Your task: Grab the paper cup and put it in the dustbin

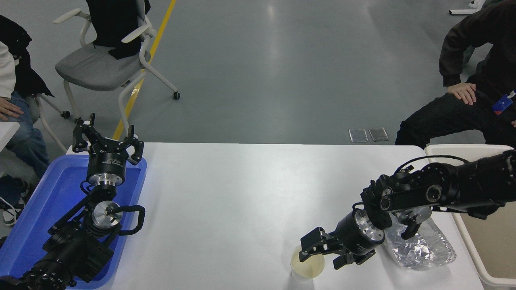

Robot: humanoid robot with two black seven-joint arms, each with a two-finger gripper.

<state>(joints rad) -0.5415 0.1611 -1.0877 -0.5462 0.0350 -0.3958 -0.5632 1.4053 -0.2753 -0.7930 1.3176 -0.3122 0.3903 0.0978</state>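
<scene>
One paper cup (pixel 307 265), light, thin-walled and crushable, stands upright at counter (pixel 242 193) near edge; right gripper (pixel 320 253) fingers spread over its rim, best pinched gently at the rim wall.

Bright, even overhead light; soft glare streak on the grey floor (pixel 278 48) at upper centre; faint shadows on the white counter (pixel 242 193); focus sharp throughout.
</scene>
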